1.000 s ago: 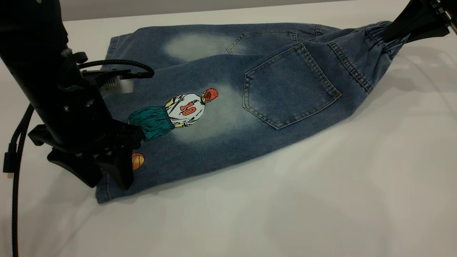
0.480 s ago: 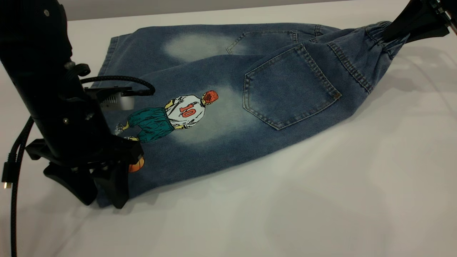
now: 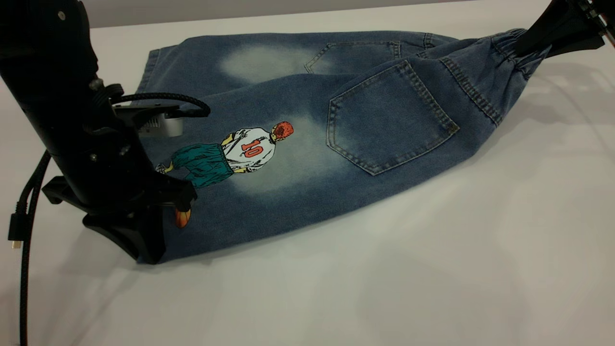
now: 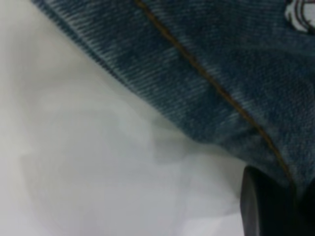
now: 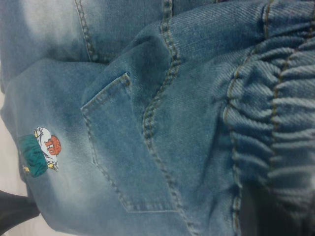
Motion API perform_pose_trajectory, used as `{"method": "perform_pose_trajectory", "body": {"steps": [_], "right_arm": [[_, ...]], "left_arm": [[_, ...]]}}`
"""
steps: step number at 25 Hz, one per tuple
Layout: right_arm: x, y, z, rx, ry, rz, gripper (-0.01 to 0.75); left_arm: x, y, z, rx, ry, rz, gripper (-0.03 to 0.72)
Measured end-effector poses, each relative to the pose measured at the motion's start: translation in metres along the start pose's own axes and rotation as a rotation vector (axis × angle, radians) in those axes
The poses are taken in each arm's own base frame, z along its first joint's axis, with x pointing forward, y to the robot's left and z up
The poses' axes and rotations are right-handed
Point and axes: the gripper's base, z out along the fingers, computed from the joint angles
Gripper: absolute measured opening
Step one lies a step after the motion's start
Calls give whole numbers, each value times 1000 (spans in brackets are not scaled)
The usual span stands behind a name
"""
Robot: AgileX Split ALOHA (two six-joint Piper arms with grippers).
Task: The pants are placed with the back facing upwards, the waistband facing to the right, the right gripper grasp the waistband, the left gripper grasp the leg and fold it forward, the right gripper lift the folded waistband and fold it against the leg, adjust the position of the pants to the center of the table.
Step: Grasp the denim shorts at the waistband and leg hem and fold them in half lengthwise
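Blue denim pants (image 3: 307,139) lie back-up on a white counter (image 3: 384,288), waistband (image 3: 514,53) to the right. The right gripper (image 3: 528,45) has its jaws clenched on the waistband, lifting it slightly — the left gripper (image 3: 144,245) appears clamped on the leg hem (image 3: 166,247).

left claw (image 3: 144,245) now pinched shut on pants leg hem (image 3: 166,250)

A white tabletop (image 3: 384,288) fills the view. Its far edge meets a grey wall (image 3: 240,7), a narrow strip running across the top.
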Motion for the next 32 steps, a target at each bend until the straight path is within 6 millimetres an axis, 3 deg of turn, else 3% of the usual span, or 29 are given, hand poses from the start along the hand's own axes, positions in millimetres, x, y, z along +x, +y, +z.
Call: {"method": "perform_pose_trajectory", "body": {"steps": [4,13,16,27,32], "right_arm": [[0,0,0,0,0,-1,36],[-5,12,-12,7,-44,-28,31],[-9,17,-18,8,-76,-36,31],[-23,32,-33,0,-137,-85,30],[-34,48,-32,-10,-163,-132,30]], "left_arm": [[-3,-2,-15,3,-63,20,73],[0,-13,-93,29,-324,56,73],[0,-15,-109,29,-409,62,73],[-16,-13,-120,6,-626,65,73],[-27,-13,-129,-4,-747,61,73]]}}
